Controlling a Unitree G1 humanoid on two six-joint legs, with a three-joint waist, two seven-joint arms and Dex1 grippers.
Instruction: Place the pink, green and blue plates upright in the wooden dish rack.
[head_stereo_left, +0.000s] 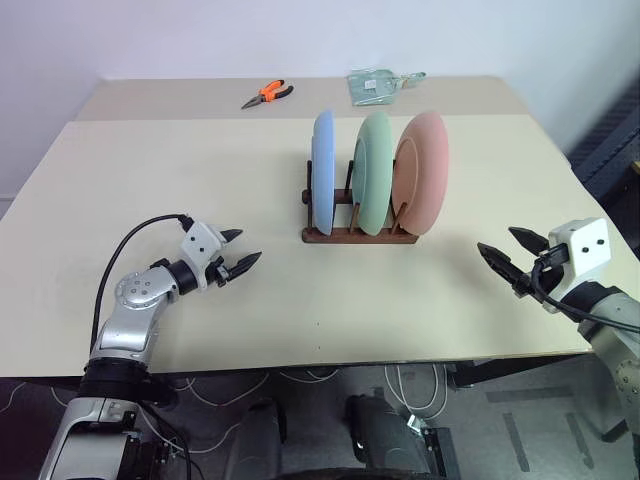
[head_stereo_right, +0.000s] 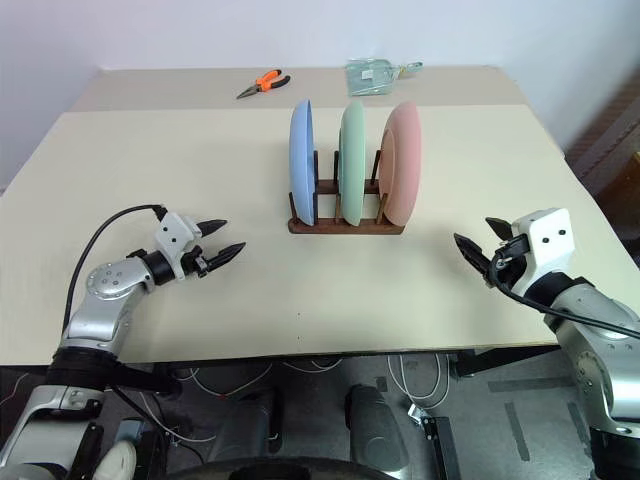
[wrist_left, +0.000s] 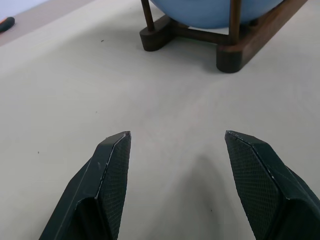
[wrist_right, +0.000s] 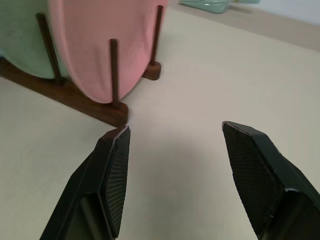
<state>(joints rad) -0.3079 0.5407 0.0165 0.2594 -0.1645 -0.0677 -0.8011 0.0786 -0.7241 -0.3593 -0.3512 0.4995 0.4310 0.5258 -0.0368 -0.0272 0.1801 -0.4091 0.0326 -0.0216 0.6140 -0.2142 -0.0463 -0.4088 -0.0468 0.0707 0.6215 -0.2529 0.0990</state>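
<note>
The blue plate (head_stereo_left: 322, 170), green plate (head_stereo_left: 373, 170) and pink plate (head_stereo_left: 423, 170) stand upright side by side in the wooden dish rack (head_stereo_left: 358, 236) at the table's middle. My left gripper (head_stereo_left: 240, 253) hovers low over the table to the rack's left, open and empty; in its wrist view the blue plate (wrist_left: 215, 11) and rack foot (wrist_left: 235, 55) lie ahead. Off to the rack's right my right gripper (head_stereo_left: 512, 250) is open and empty too, and its wrist view shows the pink plate (wrist_right: 105, 45) between pegs beside the green plate (wrist_right: 22, 40).
Orange-handled pliers (head_stereo_left: 266, 95) and a clear packet (head_stereo_left: 375, 84) lie at the far edge of the beige table (head_stereo_left: 200, 180). The table's right edge runs close behind my right gripper.
</note>
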